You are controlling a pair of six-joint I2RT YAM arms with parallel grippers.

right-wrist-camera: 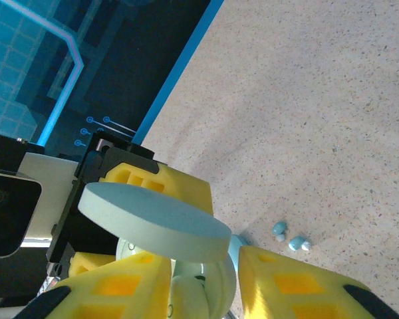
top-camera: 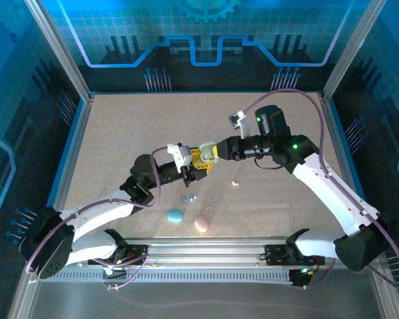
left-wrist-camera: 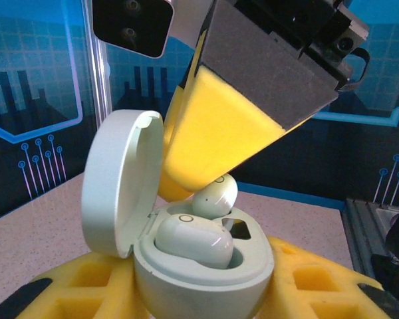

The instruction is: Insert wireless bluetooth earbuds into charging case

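Pinching the open pale teal-grey charging case [left-wrist-camera: 199, 282] by its lower body between yellow fingers [left-wrist-camera: 306, 286], the left claw [top-camera: 198, 167] holds it above the tabletop [top-camera: 120, 133]. In the left wrist view, the lid [left-wrist-camera: 120, 183] stands swung up on the case's left side.

One pale seated earbud [left-wrist-camera: 193, 240] lies in the well nearest the left claw. A second, tilted earbud [left-wrist-camera: 216, 194] sits at the far well, not fully down. It touches the tip of a yellow finger [left-wrist-camera: 219, 133] of the right claw [right-wrist-camera: 203, 292], which points down at the case from above, directly opposite the left claw.

From the right wrist, the right claw's two fingers stand somewhat apart, one on either side of the pale bud and case. They do not squeeze the tilted earbud.

On the tabletop below both claws, two light blue earbuds [right-wrist-camera: 279, 230] lie just beside each other. Nearer the arm bases than the left claw lie a light blue case [top-camera: 175, 215] and a pink case [top-camera: 201, 224], near each other but not touching. A small pink bud [top-camera: 234, 183] lies on the tabletop below the right claw, well apart from those two cases.
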